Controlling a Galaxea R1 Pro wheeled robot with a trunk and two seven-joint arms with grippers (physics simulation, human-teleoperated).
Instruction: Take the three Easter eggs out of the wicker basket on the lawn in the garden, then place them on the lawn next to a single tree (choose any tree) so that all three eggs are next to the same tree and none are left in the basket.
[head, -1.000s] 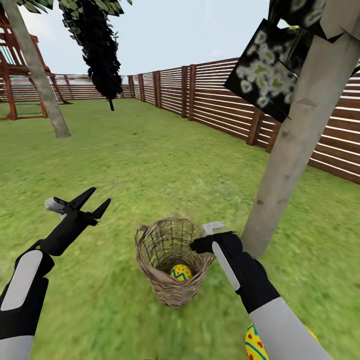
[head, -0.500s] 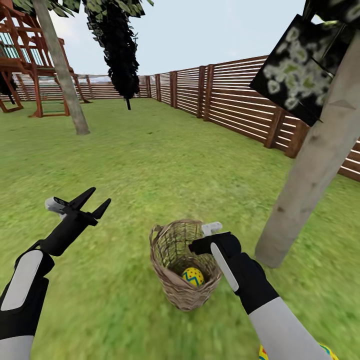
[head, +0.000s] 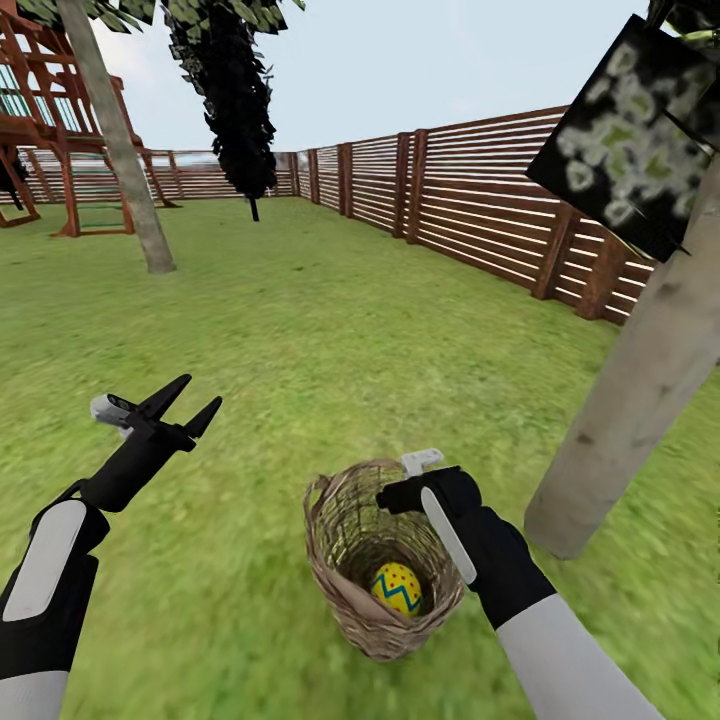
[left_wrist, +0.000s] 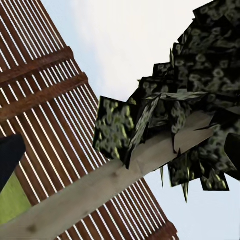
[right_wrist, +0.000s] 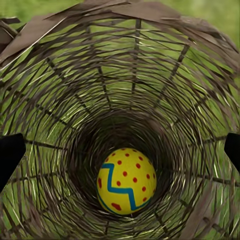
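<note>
Egg (right_wrist: 126, 181) sits deep in basket (head: 335, 580), so my right gripper (head: 400, 492) hangs above, jaws wide and empty, tree (head: 640, 390) at 2 o'clock.

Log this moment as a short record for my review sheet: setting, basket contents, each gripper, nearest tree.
setting: lawn bounded by a slatted wooden fence
wicker basket: upright on the grass
contents: one Easter egg at the bottom
right gripper: open, over the basket's mouth, aimed at the egg
left gripper: open, empty, raised off to the side
tree: trunk just beside the basket
</note>
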